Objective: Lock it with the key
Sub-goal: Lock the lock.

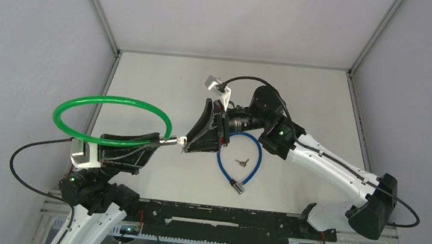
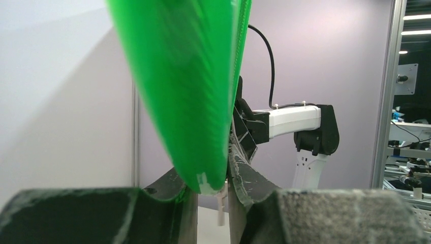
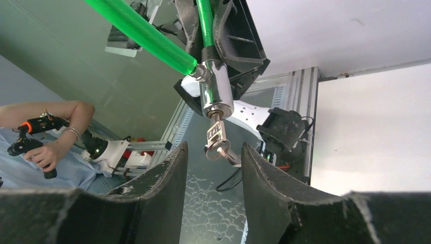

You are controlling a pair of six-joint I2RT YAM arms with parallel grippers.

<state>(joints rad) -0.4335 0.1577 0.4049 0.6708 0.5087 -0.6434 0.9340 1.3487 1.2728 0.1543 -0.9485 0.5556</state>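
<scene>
My left gripper (image 1: pixel 160 140) is shut on the green cable lock (image 1: pixel 112 104) near its end and holds the loop up in the air; in the left wrist view the green cable (image 2: pixel 193 101) fills the gap between the fingers. The lock's silver cylinder (image 3: pixel 216 94) points at my right gripper (image 1: pixel 185 145), with a key (image 3: pixel 216 137) and its ring hanging out of the cylinder. My right gripper (image 3: pixel 209 157) is open, its fingers on either side of the key, not touching it.
A blue cable lock (image 1: pixel 240 158) lies on the white table with a small bunch of keys (image 1: pixel 242 162) inside its loop. A white camera mount sits on the right gripper. A person holding controllers (image 3: pixel 45 137) shows past the table edge.
</scene>
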